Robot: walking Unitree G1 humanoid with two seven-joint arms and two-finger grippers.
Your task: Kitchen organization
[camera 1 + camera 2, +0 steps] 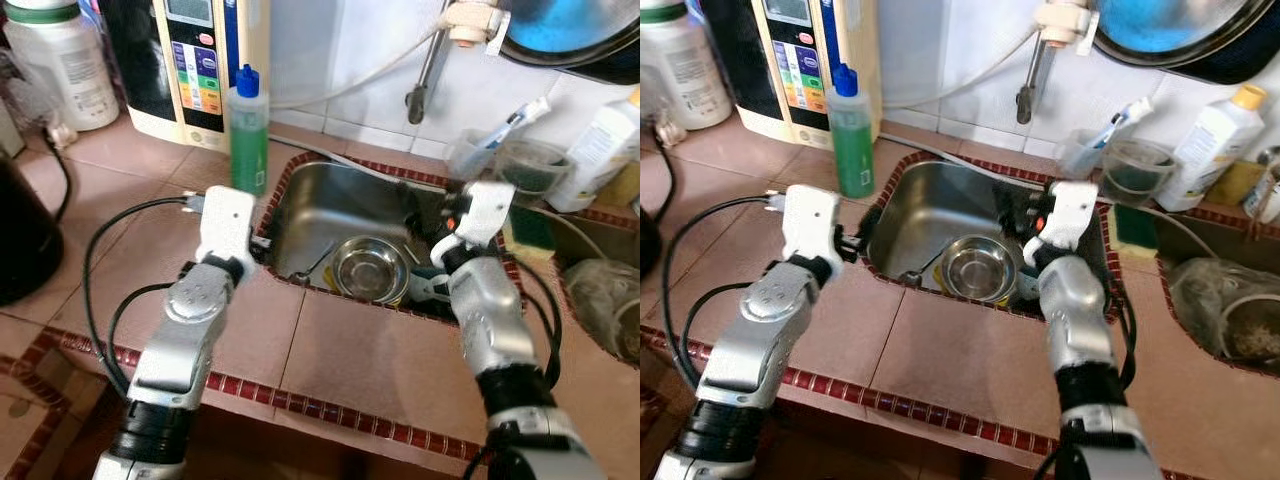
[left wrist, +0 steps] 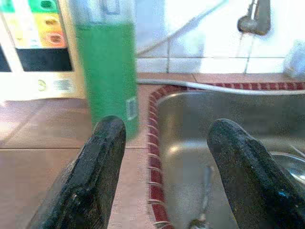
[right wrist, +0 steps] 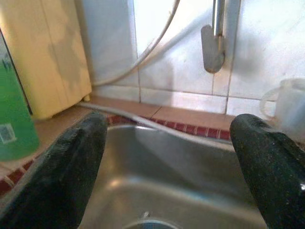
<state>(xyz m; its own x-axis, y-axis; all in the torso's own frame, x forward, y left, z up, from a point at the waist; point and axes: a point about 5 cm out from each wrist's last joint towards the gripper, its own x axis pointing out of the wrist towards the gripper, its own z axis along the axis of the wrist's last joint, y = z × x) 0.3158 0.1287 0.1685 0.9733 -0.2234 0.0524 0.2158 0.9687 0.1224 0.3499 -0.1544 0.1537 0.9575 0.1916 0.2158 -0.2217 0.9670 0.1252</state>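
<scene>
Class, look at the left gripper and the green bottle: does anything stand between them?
Nothing visible does. The left gripper is open at the sink rim, and the green bottle stands upright just ahead of its left finger on the counter, with bare tile between.

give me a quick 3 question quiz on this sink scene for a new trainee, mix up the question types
1. True or false: the steel bowl lies inside the sink.
2. Which stands on the counter just beside the sink's left rim? A) green bottle B) a kettle C) a pan
3. Fill in: the left gripper and the right gripper both have their fingers ____.

Key
1. True; the bowl sits on the sink floor.
2. A; the blue-capped green bottle stands beside the left rim.
3. Open; each wrist view shows a wide gap between the two black fingers, holding nothing.
</scene>
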